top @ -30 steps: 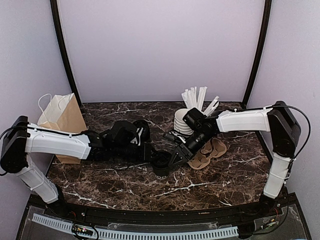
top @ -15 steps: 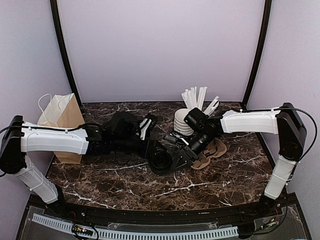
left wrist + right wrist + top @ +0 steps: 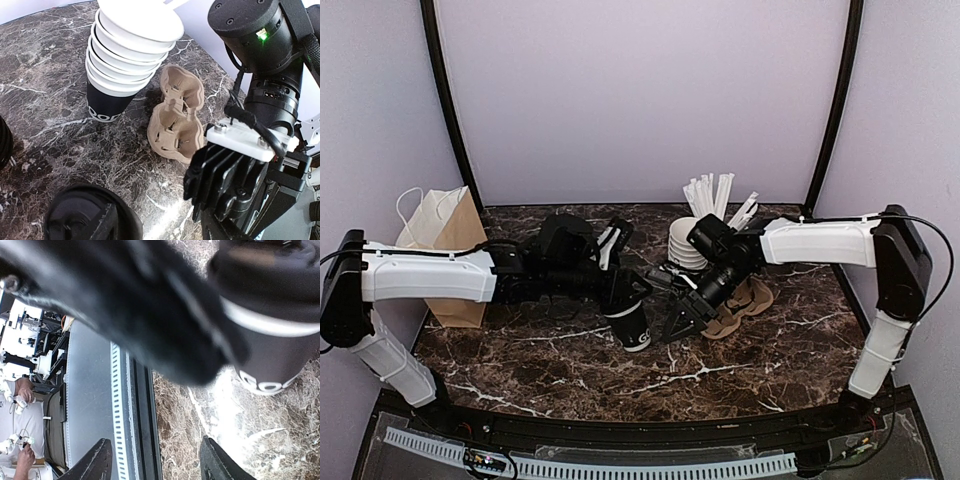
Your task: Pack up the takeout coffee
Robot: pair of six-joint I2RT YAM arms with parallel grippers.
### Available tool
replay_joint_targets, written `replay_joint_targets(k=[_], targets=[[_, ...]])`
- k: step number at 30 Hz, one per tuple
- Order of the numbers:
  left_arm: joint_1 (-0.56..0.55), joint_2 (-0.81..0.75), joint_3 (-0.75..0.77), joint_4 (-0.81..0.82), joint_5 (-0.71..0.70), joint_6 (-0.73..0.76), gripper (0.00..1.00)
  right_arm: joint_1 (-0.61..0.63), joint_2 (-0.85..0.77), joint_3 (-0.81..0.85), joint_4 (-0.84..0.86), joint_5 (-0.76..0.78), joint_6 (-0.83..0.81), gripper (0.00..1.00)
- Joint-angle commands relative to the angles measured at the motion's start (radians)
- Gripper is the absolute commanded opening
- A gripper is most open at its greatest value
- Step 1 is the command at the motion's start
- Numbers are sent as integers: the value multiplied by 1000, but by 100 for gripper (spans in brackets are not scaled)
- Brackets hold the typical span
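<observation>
You see the smooth black paper takeout coffee [image 3: 630, 320], plastic-lidded, tilted above the veined marble table [image 3: 570, 372]. Your left gripper [image 3: 618, 288] straddles its lid, grip unclear; your right gripper [image 3: 676, 326] gapes empty just beside it.

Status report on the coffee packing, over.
Left pincer atop coffee cup, grip unclear. Right pincer open, beside it. Cup tilted, outside paper bag. No obstacle seen.
</observation>
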Motion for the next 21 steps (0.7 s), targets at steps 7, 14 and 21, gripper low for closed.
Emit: replay_joint_targets(k=[7,14,21], targets=[[20,7,-9,-43,22,-29,60,7,18,19,-8,11,-12,60],[21,-43,-58,-85,-35,-77,59,7,-3,19,-5,64,-16,58],[21,-194,-126,-330,-360,-400,97,9,-49,70,2,153,6,57]])
